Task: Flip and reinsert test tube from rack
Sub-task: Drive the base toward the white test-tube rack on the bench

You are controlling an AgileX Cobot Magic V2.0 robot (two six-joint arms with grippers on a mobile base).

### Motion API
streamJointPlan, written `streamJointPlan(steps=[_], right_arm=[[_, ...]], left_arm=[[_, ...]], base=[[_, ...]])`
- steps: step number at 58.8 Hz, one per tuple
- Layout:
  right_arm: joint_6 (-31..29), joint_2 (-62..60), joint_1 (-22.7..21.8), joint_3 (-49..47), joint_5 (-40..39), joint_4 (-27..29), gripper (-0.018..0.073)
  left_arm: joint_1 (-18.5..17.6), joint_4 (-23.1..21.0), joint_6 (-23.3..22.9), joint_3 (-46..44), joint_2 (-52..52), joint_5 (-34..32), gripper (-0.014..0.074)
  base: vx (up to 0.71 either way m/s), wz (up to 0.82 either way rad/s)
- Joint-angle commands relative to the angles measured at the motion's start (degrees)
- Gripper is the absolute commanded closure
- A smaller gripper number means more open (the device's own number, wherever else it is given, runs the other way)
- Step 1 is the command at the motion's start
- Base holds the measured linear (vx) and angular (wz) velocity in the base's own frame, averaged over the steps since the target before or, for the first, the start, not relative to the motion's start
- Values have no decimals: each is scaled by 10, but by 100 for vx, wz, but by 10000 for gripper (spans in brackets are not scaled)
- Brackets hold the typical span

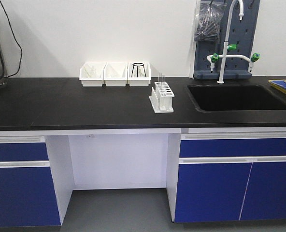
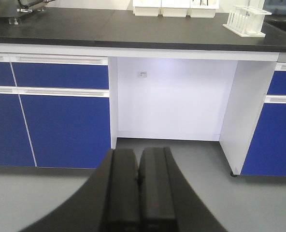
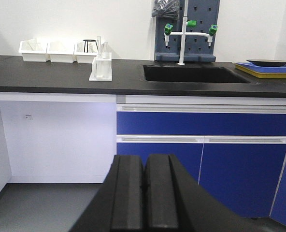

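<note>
The white rack [image 1: 162, 96] stands on the black counter [image 1: 61, 104], just left of the sink [image 1: 237, 96]. A clear test tube [image 1: 161, 80] rises upright from its far end. The rack [image 2: 244, 21] also shows at the top right of the left wrist view, and the rack [image 3: 101, 67] sits on the counter in the right wrist view. Neither arm appears in the front view. My left gripper [image 2: 138, 157] is shut and holds nothing, low in front of the cabinets. My right gripper [image 3: 144, 162] is shut too, empty, above counter height.
Three white open bins [image 1: 115, 74] line the back of the counter, one holding a black wire stand [image 1: 138, 69]. A white tap with green handles [image 1: 228, 48] stands behind the sink. A yellow and blue tray [image 3: 266, 69] lies at the far right. Blue cabinet doors [image 3: 201, 159] flank a white knee recess [image 1: 119, 159].
</note>
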Motion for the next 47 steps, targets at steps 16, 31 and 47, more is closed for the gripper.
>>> streamJointPlan(steps=[16, 31, 47], right_arm=[[0, -4, -3, 1, -45, -5, 571], [0, -4, -3, 1, -45, -5, 571], [0, -4, -3, 1, -45, -5, 571]], left_arm=[[-2, -3, 0, 1, -6, -45, 603], [-2, -3, 0, 1, -6, -45, 603], [-2, -3, 0, 1, -6, -45, 603]], base=[[0, 0], [0, 0], [4, 1]])
